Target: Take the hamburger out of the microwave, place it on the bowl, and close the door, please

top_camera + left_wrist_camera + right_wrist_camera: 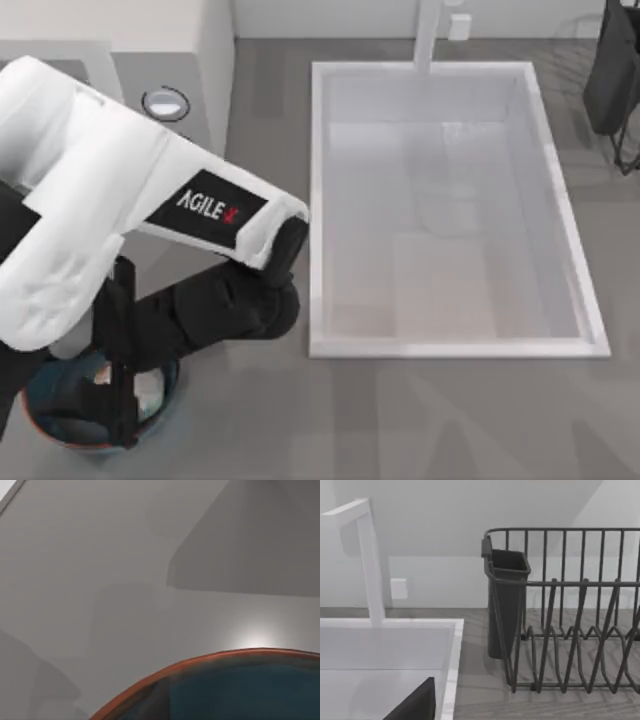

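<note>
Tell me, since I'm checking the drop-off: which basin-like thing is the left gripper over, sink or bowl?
The bowl, blue with a reddish rim, near the table's left front; the white sink lies apart.

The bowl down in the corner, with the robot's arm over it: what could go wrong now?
1. The left arm hangs right over the bowl at the table's lower left and covers most of it, so a crooked move might knock the hamburger out of it.
2. The bowl stands close to the table's front edge; a nudge from the arm might push it off.
</note>
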Robot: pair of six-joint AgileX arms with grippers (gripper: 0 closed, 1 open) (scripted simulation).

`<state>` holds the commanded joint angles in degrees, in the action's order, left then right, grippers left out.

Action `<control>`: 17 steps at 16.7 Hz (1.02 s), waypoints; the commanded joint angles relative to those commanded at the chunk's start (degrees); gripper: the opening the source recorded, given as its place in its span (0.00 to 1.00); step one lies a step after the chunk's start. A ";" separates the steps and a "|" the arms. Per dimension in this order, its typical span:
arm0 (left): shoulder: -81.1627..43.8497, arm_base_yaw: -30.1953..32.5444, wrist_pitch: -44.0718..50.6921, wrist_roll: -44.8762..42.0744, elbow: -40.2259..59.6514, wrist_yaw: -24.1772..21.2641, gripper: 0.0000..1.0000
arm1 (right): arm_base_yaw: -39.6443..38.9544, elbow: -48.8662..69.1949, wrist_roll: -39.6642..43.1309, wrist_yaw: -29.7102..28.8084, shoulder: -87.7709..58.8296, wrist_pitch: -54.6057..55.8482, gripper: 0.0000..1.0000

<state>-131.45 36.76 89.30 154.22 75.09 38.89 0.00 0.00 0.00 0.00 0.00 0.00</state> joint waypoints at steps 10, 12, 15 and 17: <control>36.78 -5.57 -27.12 -35.84 -20.04 -15.49 1.00 | 0.00 0.00 0.00 0.00 0.00 0.00 1.00; 50.04 -8.04 -35.34 -49.64 -26.47 -19.63 1.00 | 0.00 0.00 0.00 0.00 0.00 0.00 1.00; 70.56 -12.63 -47.93 -73.23 -36.78 -25.50 1.00 | 0.00 0.00 0.00 0.00 0.00 0.00 1.00; 83.72 -16.17 -56.10 -89.48 -43.72 -28.93 1.00 | 0.00 0.00 0.00 0.00 0.00 0.00 1.00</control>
<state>-47.74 20.60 33.21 64.74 31.36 9.96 0.00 0.00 0.00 0.00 0.00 0.00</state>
